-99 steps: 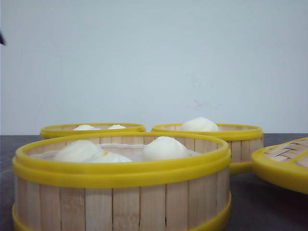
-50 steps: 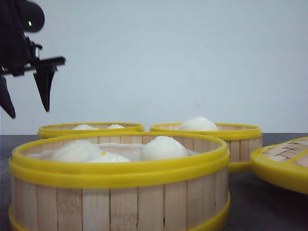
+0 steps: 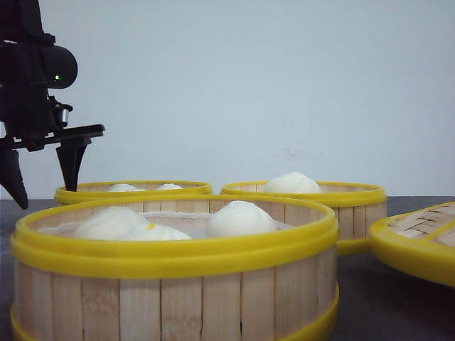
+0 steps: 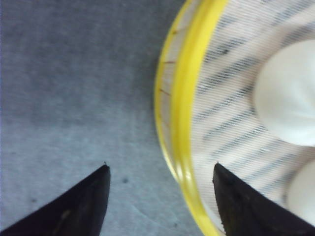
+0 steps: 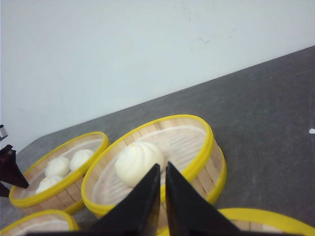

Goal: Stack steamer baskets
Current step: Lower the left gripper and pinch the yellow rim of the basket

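Hovering at the front view's left edge: left gripper (image 3: 43,177), fingers spread wide, tips level with the rim of the rear left basket (image 3: 134,190). Straddling that yellow rim in the left wrist view (image 4: 189,98), one fingertip (image 4: 91,196) over the grey table (image 4: 74,88), the other (image 4: 236,196) over the basket's cloth-lined interior; no contact visible. Holding nothing.

Noted in the rear left basket: white buns, two visible from the front (image 3: 122,187), three from the right wrist view (image 5: 58,166).

Standing just beside it: rear right basket (image 3: 355,206), rims near each other, contact not determinable. Containing one large bun (image 3: 291,183).

Occupying the foreground: nearest basket (image 3: 174,284), pale slat wall between thick yellow rims, containing three buns (image 3: 238,219) on a pale liner. Separate from both rear baskets; none stacked.

Lying at the right edge, tilted: flat woven lid (image 3: 419,241) with yellow rim.

Observed in the right wrist view: right gripper (image 5: 162,169), fingers pressed almost together with only a thin slit between, gripping nothing, raised above the table with the single-bun basket (image 5: 197,147) beyond its tips. Not visible in the front view.
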Robot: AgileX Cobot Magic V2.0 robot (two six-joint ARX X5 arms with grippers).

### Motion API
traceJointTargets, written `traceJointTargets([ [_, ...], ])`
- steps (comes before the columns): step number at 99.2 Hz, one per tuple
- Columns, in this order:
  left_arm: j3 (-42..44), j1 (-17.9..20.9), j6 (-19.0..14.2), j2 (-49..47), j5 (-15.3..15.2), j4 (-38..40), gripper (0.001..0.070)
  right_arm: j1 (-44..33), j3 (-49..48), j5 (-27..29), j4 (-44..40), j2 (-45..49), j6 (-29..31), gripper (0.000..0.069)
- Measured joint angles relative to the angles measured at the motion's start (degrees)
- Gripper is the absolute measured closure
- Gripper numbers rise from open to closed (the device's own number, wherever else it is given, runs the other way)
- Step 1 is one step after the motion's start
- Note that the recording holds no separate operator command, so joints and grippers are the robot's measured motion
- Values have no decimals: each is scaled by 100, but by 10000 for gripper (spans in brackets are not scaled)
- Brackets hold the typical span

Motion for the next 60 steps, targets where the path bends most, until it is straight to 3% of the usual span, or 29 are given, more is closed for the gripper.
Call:
traceJointTargets([
  [37,46,-9,24,321,31,9,379,0,0,-2,-96,0,0,676],
  [43,63,-13,22,334,83,24,441,0,0,-4,-164,0,0,676],
  [54,76,-74,9,337,153,114,618,0,0,-4,-254,0,0,676],
  [60,87,-83,-59,337,87,103,656,0,0,-4,-319,0,0,676],
])
